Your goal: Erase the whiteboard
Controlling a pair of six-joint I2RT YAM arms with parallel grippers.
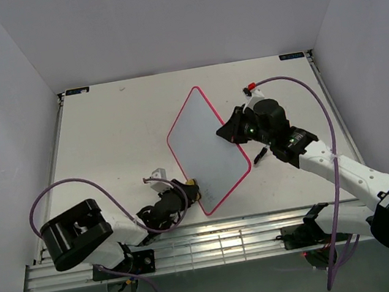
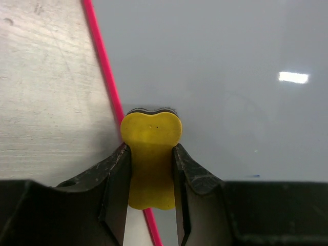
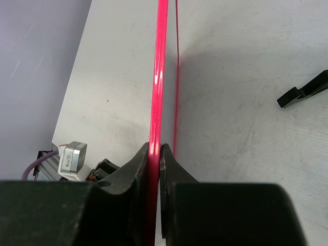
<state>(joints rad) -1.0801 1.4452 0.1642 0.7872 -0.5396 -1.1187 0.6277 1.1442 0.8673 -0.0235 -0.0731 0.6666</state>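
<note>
White table (image 1: 105, 145): right claw (image 3: 155, 151) pinches the whiteboard (image 1: 206, 148) rim between its jaws; left claw (image 2: 151, 159) grips an eraser (image 2: 151, 138) straddling the frame just ahead, which could snag it.

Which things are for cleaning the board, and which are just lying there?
For the job: whiteboard, yellow eraser in the left tool, right tool gripping its pink edge.
Just lying about: small black piece on the table beside the board.

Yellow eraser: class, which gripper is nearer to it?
Left. The left gripper holds the yellow eraser at one edge of the whiteboard; the right gripper clamps the opposite edge, away from it.
</note>
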